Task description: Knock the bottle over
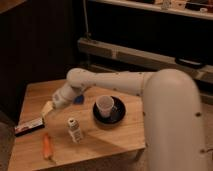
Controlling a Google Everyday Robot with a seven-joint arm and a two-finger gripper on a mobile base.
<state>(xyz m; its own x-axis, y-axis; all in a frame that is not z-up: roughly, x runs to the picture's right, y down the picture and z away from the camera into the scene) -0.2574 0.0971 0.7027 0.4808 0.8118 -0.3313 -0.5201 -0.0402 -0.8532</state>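
Observation:
The bottle [74,129] is small and clear with a white cap and pale label. It stands upright on the wooden table [115,134], near the front middle. My gripper [48,108] is at the end of the white arm, above the table's left part, up and to the left of the bottle and apart from it. The white cup [104,106] stands on a dark plate [118,115] to the right of the bottle. The orange carrot [47,146] lies at the front left.
A flat dark packet [28,126] lies at the table's left edge, just below the gripper. A blue thing [78,100] shows under the arm. Dark shelving [145,30] stands behind the table. My arm's large white body [172,125] fills the right side.

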